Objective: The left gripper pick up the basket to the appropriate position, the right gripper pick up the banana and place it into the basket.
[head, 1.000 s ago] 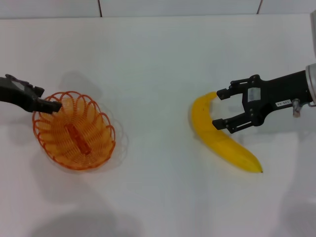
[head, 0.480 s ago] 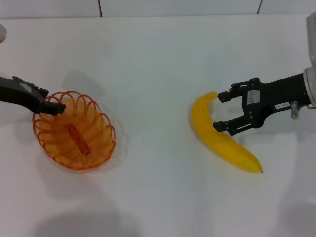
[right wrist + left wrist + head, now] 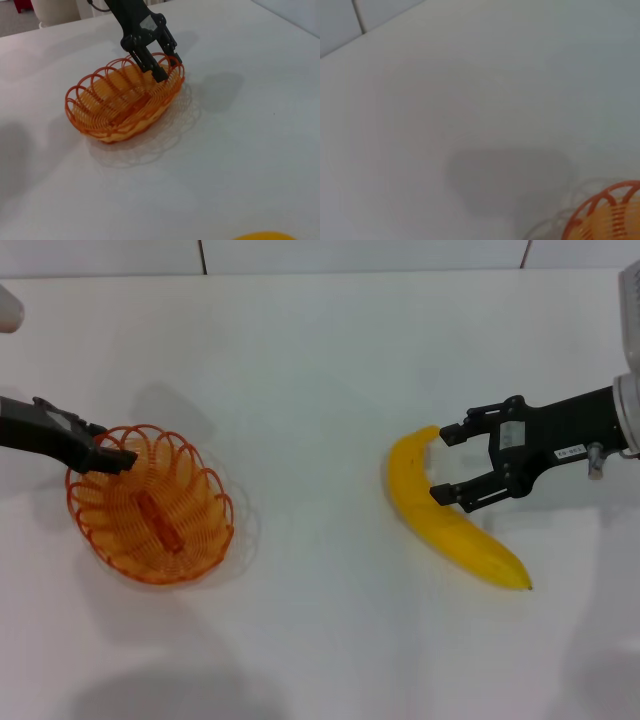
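One basket (image 3: 150, 505), oval and woven from glossy, translucent orange wire loops with a scalloped rim, sits on the left side of the smooth white bench (image 3: 320, 360); its looping wall throws a faint lacy shadow on the matte surface. A single small orange oblong strip forms the middle of the basket's woven floor. The left gripper (image 3: 112, 457), a black two-fingered claw on a black arm entering from the left, has its fingers still well open but closing at the basket's far-left rim, the tips at or just inside the scallops; whether they actually pinch the wire cannot be told, though the right wrist view shows the tips (image 3: 159, 71) reaching down over the rim into the bowl. One banana (image 3: 450, 515), large, smooth and bright yellow with a gentle curve and a dark tip at its near-right end, lies flat on the bench on the right side, well apart from the basket. The right gripper (image 3: 446, 462), black with small white labels on a black arm coming from the right, is spread wide, its two fingers straddling the banana's far half, one finger by the upper end and the other over the banana's middle.
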